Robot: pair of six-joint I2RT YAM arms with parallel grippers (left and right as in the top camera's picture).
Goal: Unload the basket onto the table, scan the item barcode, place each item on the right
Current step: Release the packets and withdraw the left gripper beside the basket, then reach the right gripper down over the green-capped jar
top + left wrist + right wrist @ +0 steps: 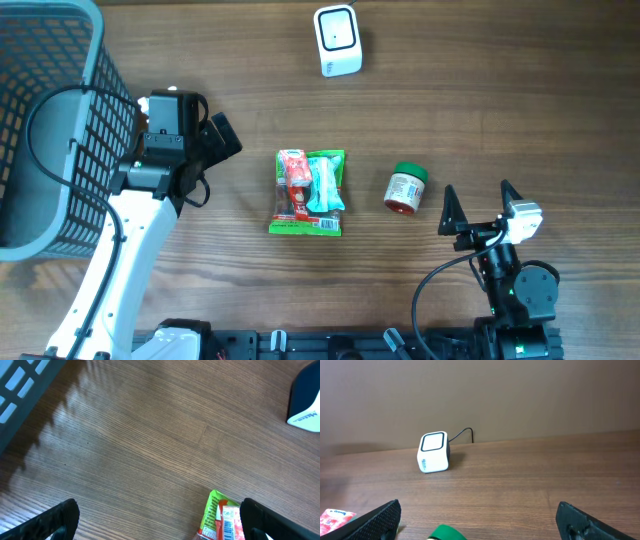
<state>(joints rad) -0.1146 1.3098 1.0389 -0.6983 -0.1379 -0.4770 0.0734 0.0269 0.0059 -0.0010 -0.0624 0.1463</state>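
Note:
Two items lie mid-table: a green and red candy packet (310,192) and a small jar with a green lid (406,188) on its side. The white barcode scanner (337,40) stands at the far edge. My left gripper (210,125) is open to the left of the packet, holding nothing. The left wrist view shows the packet (222,517) beside the right finger, a barcode on its face. My right gripper (480,203) hangs open just right of the jar. In the right wrist view the jar's green lid (447,534) peeks in low, with the scanner (434,452) ahead.
A grey-blue mesh basket (60,110) fills the far left of the table, close behind the left arm. Its edge shows in the left wrist view as the basket (25,385). The scanner's cable runs off the far edge.

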